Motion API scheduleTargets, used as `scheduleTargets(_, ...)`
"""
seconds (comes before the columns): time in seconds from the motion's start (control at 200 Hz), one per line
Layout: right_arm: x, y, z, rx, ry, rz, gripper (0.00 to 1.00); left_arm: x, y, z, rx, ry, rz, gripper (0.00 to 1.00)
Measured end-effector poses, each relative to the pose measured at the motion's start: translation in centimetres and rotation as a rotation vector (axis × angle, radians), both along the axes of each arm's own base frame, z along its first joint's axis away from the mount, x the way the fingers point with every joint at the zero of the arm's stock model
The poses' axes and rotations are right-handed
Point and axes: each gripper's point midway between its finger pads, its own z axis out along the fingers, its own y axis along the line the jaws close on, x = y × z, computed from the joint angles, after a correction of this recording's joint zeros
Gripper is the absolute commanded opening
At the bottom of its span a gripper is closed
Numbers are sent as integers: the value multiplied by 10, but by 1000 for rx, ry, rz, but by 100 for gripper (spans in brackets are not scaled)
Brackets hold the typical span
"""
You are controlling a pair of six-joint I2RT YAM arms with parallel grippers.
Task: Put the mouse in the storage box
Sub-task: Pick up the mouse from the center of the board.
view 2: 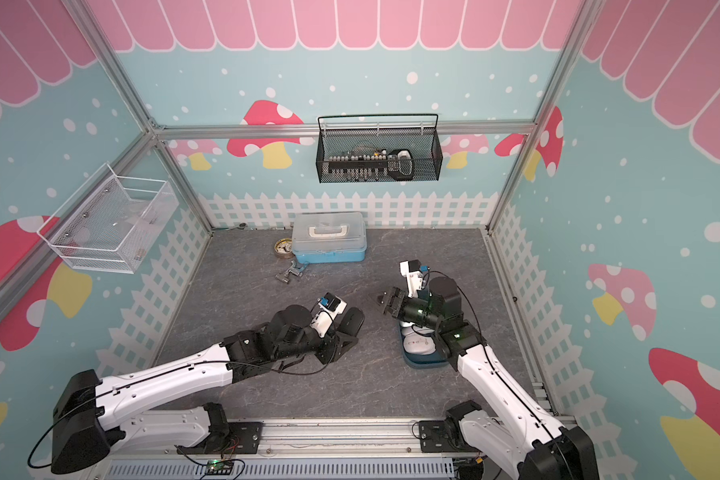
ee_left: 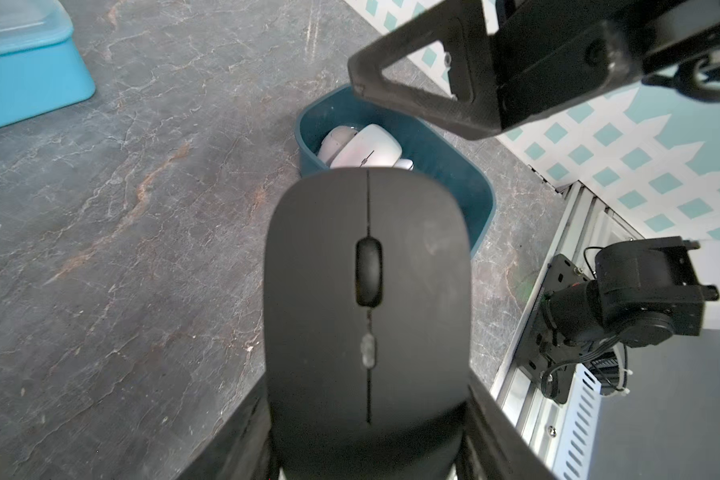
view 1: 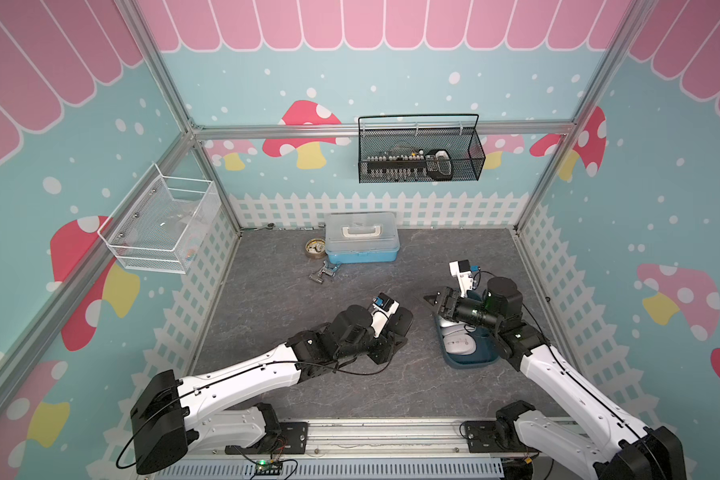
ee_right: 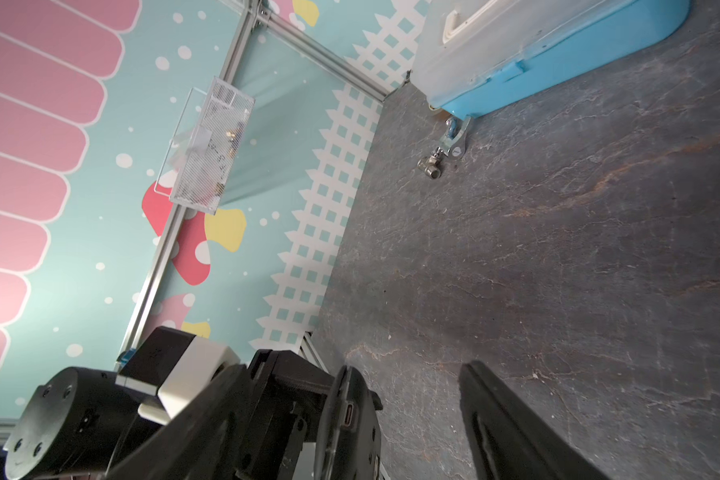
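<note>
A black mouse (ee_left: 366, 291) sits in my left gripper (ee_left: 366, 415), which is shut on its rear end; in both top views the mouse (view 1: 400, 320) (view 2: 352, 319) hangs above the floor mid-table. The storage box (view 1: 481, 351) (view 2: 425, 360) (ee_left: 474, 183), a dark teal tray, lies just right of it with white mice (view 1: 460, 344) (ee_left: 366, 145) inside. My right gripper (view 1: 431, 300) (ee_right: 356, 374) hovers over the box's far end, open, pointing at the black mouse (ee_right: 350, 415), whose edge with a port faces it. A small gap separates them in a top view.
A light-blue case (view 1: 362, 243) with a clear lid stands at the back, with a tape roll (view 1: 314, 248) and a metal valve (view 1: 323, 274) beside it. A black mesh basket (view 1: 420, 153) hangs on the back wall and a white wire basket (view 1: 163, 224) on the left wall.
</note>
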Motion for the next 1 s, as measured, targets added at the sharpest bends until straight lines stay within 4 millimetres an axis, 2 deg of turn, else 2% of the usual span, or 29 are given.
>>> scheduleTargets(0.145,-10,24,-17,-36,46,97,73,0,0,-1,1,0,1,32)
scheduleTargets(0.33,-27,44,-35,-78,81,187,62,1,-2,-7,16,10,0,32)
scheduleTargets(0.395,-32,50,-36,-86,81,216,54,2,-2,-10,23,14,0,34)
scheduleTargets(0.716,-33,56,-52,-127,124,222,26,5,-1,-12,33,5,20,42)
scheduleTargets(0.786,-32,56,-53,-125,136,212,22,7,0,-13,39,2,28,54)
scheduleTargets(0.886,-32,58,-54,-123,135,218,21,7,0,-13,39,2,29,98)
scheduleTargets(1.001,-31,61,-57,-132,126,232,21,9,-2,-9,17,0,39,99)
